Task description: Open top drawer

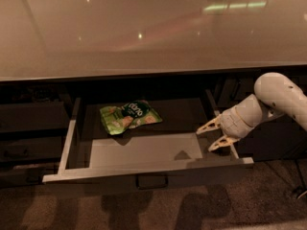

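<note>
The top drawer point(144, 169) stands pulled well out below the counter, its grey floor and pale side rails showing, with a small rectangular pull point(151, 180) in the middle of its dark front. A green snack bag point(128, 117) lies at the back of it. My gripper point(211, 135) is at the drawer's right side, just inside the right rail, its two pale fingers point(208, 126) spread apart and holding nothing. The white arm point(278, 96) reaches in from the right.
A glossy beige counter top point(144, 28) overhangs the drawer. Dark shorter drawer fronts point(29, 138) stand shut at the left, and dark cabinet fronts point(273, 138) at the right behind the arm. Brown carpet point(144, 210) lies below.
</note>
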You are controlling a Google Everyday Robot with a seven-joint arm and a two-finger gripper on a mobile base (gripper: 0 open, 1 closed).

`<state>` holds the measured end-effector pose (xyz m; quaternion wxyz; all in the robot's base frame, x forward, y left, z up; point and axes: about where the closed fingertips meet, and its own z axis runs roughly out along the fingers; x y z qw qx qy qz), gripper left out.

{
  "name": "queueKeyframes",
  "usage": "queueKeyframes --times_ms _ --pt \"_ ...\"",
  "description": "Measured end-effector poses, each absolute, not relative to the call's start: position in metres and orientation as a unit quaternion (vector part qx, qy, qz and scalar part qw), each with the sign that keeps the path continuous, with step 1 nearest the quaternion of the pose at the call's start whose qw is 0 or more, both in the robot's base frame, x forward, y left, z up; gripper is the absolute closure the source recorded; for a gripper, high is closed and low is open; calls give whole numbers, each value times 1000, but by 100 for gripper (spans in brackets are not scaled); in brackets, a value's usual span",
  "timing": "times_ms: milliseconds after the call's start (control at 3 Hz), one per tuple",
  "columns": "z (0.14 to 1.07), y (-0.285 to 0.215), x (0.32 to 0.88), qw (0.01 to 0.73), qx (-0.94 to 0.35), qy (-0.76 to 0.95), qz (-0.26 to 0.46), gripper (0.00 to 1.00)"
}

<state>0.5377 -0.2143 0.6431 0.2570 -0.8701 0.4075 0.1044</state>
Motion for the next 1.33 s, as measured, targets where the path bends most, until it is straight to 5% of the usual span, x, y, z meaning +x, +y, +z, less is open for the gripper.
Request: queueKeyframes --times_ms 333,1333 --pt "648 -209 539 257 -870 408 104 0" --pt "655 -194 535 269 -867 407 102 0"
